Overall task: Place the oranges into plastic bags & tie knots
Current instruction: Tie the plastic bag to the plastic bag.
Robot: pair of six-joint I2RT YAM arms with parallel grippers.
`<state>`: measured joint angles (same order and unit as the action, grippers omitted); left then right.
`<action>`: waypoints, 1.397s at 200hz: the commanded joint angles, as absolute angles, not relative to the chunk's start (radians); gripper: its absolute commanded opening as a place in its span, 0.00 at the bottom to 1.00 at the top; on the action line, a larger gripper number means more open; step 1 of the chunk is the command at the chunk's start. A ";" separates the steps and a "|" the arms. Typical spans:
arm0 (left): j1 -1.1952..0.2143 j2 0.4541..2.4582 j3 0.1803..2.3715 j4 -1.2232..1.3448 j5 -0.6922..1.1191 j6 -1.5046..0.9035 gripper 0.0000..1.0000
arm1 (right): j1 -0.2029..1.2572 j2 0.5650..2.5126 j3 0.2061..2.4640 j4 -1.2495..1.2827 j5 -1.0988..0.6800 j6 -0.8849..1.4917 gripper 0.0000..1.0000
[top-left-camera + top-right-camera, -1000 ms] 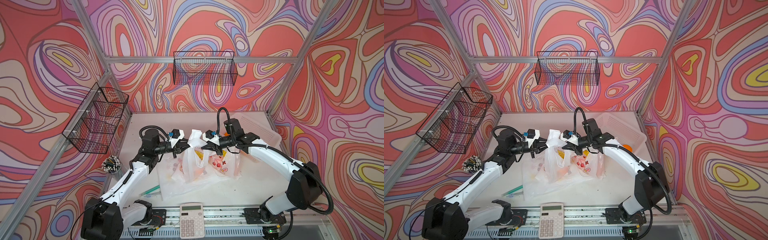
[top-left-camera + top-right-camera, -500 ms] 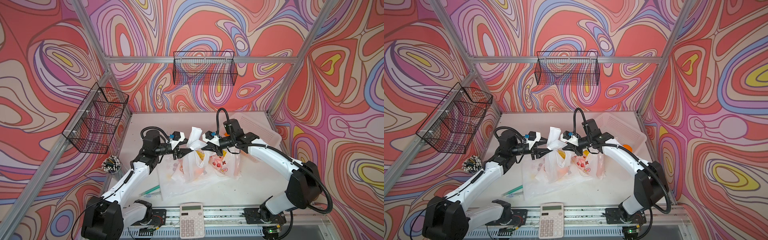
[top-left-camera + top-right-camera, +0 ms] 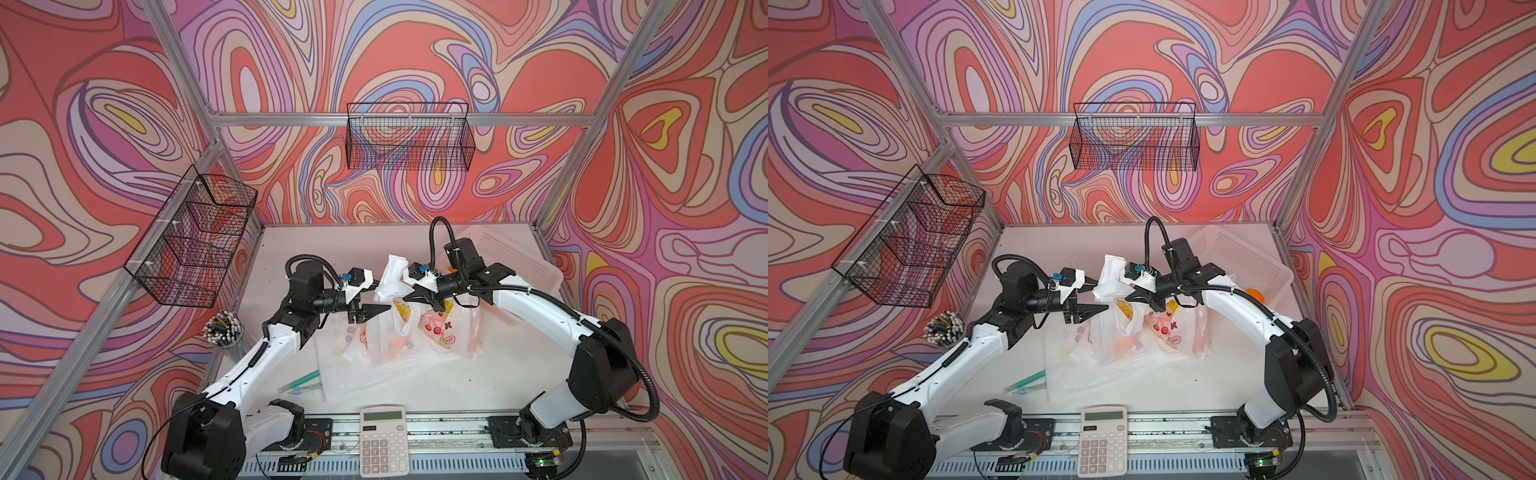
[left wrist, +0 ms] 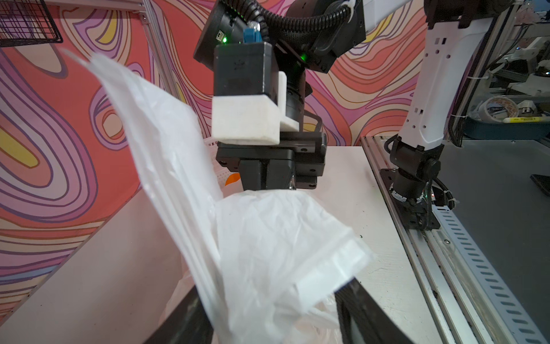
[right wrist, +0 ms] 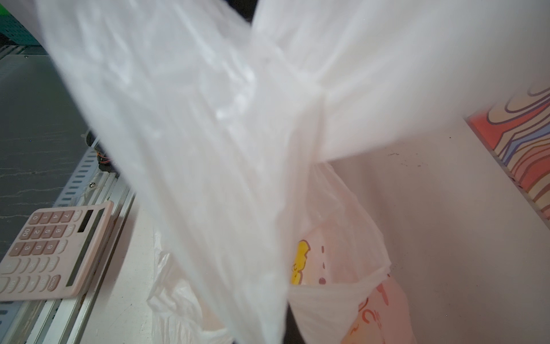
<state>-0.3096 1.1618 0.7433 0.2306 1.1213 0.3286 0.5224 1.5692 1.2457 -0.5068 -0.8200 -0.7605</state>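
Observation:
Two filled plastic bags stand mid-table in both top views: the middle bag [image 3: 384,332] with an orange [image 3: 398,343] showing through it, and a cherry-print bag [image 3: 451,332] to its right. A flat bag [image 3: 345,361] lies under them. The middle bag's handles [image 3: 390,272] bunch and cross between my grippers; whether a knot holds there is unclear. My left gripper [image 4: 268,321] is open, its fingers [image 4: 357,309] wide on either side of the loose handle. My right gripper [image 3: 406,297] is shut on the other handle [image 5: 208,149], which covers its wrist view. Oranges lie in the basket behind the right arm.
A white perforated basket [image 3: 515,257] sits at the back right. A calculator [image 3: 382,440] rests on the front rail, a green pen [image 3: 299,382] lies front left, and a cup of pens [image 3: 222,330] stands at the left edge. Wire baskets [image 3: 195,237] hang on the walls.
My left gripper's jaws have spread and let go of the bag handle, which now stands up loose. The right gripper has stayed shut in place.

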 commanded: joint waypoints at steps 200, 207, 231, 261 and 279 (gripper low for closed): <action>-0.332 1.151 0.747 0.198 0.986 0.347 0.00 | 0.461 1.407 1.277 -0.349 -0.881 -0.650 0.88; -0.333 1.152 0.747 0.198 0.986 0.346 0.00 | 0.461 1.429 1.308 -0.360 -0.887 -0.655 0.89; -0.333 1.149 0.746 0.199 0.983 0.344 0.00 | 0.465 1.518 1.425 -0.415 -0.970 -0.688 0.86; -0.332 1.147 0.744 0.198 0.970 0.339 0.00 | 0.482 1.590 1.507 -0.447 -1.034 -0.721 0.76; -0.333 1.147 0.746 0.197 0.956 0.335 0.00 | 0.486 1.612 1.539 -0.499 -1.077 -0.761 0.52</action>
<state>-0.3286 1.1664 0.7444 0.2115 0.9699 0.3260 0.4740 1.5822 1.4948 -0.4168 -0.9775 -0.6937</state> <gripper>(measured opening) 0.048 0.689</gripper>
